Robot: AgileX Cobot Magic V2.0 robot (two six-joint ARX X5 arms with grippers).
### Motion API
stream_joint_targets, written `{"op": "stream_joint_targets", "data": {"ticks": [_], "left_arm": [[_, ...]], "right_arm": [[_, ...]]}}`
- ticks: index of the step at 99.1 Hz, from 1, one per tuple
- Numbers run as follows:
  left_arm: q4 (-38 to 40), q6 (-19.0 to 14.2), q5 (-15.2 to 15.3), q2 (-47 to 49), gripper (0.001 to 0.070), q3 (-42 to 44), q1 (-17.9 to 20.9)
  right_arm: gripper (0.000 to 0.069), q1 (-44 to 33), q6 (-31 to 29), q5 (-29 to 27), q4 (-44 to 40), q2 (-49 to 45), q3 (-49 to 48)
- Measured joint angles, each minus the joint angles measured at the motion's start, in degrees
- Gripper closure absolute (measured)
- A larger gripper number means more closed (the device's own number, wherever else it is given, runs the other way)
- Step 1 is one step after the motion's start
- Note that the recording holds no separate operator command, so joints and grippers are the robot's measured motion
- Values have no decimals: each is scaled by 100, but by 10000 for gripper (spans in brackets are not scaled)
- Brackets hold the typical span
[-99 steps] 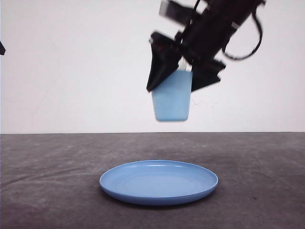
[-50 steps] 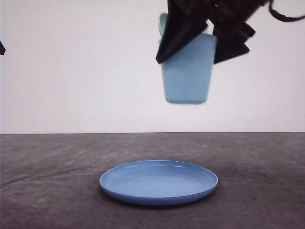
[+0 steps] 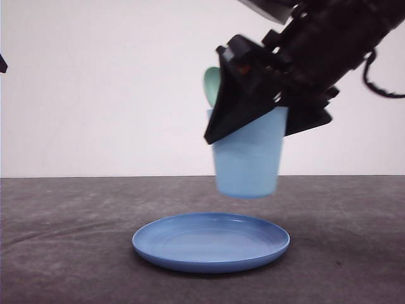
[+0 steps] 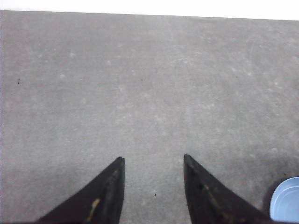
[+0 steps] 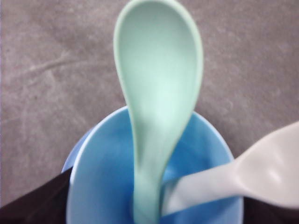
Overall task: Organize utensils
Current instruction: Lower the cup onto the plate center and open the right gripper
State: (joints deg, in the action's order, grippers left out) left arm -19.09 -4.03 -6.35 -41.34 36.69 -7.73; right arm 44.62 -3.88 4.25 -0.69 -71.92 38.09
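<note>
Front view: right gripper [image 3: 266, 117] clamped on the light blue plastic cup [image 3: 247, 158], lowered since half a second before toward the round blue plate [image 3: 211, 242] beneath. Mint-green plastic spoon [image 5: 156, 93] and white plastic fork [image 5: 252, 175] inside the cup, between its fingers; placement judged near. Left gripper [image 4: 153, 161] parted, empty.

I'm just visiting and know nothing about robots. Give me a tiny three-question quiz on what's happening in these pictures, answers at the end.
1. True or false: the light blue cup is resting on the blue plate.
2. Which gripper grips the cup: A) left gripper, B) right gripper?
3. Fill in: standing in the cup are a mint-green spoon and a white ____.

Key
1. False: the cup hangs in the air above the plate.
2. B. The left gripper is open over bare table, holding nothing.
3. Utensil; its handle goes into the cup, but the blur hides whether that is a fork.
</note>
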Motion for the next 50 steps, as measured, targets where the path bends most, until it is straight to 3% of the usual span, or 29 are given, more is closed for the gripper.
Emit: {"op": "stream_joint_targets", "data": {"ticks": [50], "left_arm": [[0,0,2,0,480,0,0]], "right_arm": [[213,299,-2,-4,968,-1161,0]]}}
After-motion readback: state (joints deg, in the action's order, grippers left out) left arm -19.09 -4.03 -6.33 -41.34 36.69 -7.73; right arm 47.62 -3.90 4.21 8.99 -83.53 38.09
